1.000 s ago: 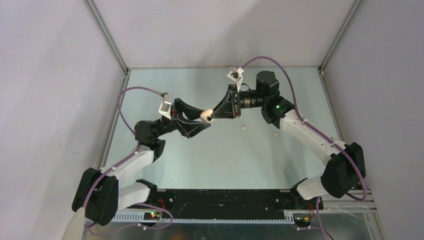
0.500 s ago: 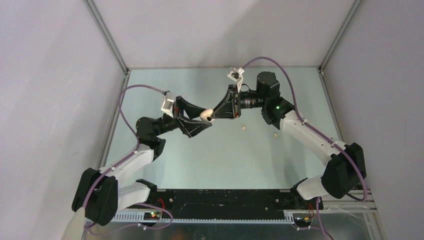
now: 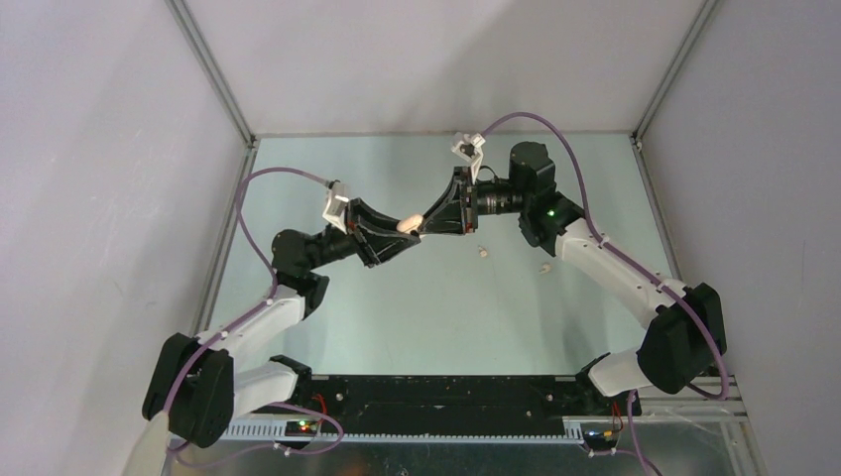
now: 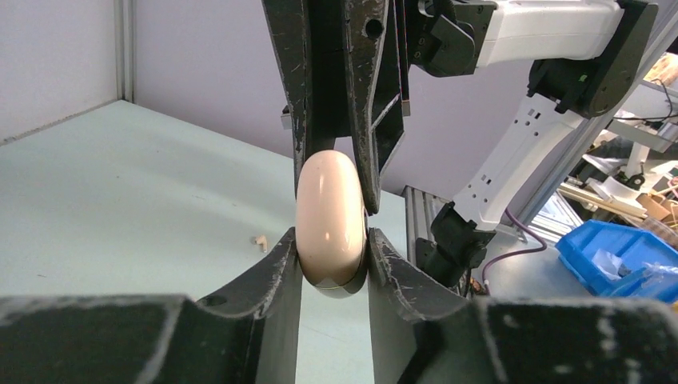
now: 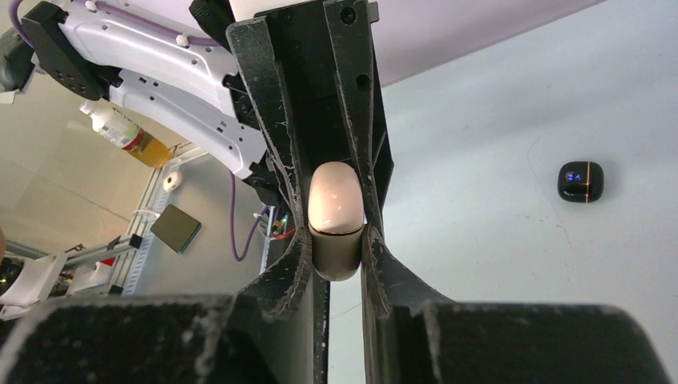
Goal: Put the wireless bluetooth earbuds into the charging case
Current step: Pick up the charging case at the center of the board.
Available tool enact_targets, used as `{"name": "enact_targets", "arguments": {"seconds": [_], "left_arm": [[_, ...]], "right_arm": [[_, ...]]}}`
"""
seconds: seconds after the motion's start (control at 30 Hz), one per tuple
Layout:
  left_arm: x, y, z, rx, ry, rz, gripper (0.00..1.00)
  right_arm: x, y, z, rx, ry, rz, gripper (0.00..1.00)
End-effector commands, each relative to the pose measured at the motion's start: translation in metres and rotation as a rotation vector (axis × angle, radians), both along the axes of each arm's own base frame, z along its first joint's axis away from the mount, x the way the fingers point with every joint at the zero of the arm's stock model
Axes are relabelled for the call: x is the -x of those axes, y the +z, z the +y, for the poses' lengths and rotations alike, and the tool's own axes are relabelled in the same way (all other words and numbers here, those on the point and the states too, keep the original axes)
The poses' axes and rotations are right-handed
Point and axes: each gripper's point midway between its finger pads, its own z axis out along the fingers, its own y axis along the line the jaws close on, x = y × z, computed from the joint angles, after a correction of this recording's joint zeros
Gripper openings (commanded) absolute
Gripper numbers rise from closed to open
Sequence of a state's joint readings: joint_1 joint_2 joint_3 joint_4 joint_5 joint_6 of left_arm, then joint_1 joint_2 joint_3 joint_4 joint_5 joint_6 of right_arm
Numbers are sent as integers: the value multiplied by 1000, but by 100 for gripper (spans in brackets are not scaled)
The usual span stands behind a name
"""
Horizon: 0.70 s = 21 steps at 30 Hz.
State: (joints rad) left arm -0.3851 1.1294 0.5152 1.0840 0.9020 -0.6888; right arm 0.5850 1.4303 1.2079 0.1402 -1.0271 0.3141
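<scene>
My left hand [image 4: 332, 254] has just closed from spread to pinching the cream charging case [image 4: 329, 200]; my right hand [image 5: 337, 240] pinches its opposite end; the case hangs above the surface [image 3: 397, 317], apparently closed; off-white earbuds [image 3: 483, 252] lie below it; I judge opening comes next.

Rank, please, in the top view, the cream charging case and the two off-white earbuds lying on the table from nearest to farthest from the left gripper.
1. The cream charging case, clamped in the left gripper itself.
2. The inner earbud, on the table to the gripper's right.
3. The outer earbud, farther right again.
</scene>
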Motion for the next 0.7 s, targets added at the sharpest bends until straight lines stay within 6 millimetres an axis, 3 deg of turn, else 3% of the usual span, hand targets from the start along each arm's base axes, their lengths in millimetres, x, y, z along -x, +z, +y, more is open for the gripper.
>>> {"name": "enact_targets", "arguments": {"seconds": [0.0, 0.07, 0.13, 0.2, 0.37, 0.53, 0.67], "left_arm": [[2, 25, 2, 24, 10, -94, 29], [1, 24, 2, 18, 8, -93, 25], [3, 22, 1, 4, -2, -93, 22], [3, 17, 0, -17, -9, -90, 22], [2, -6, -4, -132, -31, -89, 21], [2, -39, -11, -317, -69, -162, 20], [13, -60, -15, -446, -126, -225, 20]], "right_arm": [[6, 17, -2, -33, 7, -68, 0], [5, 14, -3, -27, 10, -77, 5], [5, 12, -5, -21, 17, -93, 26], [3, 7, -12, 1, 16, -120, 38], [-2, 2, -33, 106, 1, -247, 45], [9, -10, -55, 215, 2, -414, 62], [19, -19, -60, 255, 35, -445, 68]]}}
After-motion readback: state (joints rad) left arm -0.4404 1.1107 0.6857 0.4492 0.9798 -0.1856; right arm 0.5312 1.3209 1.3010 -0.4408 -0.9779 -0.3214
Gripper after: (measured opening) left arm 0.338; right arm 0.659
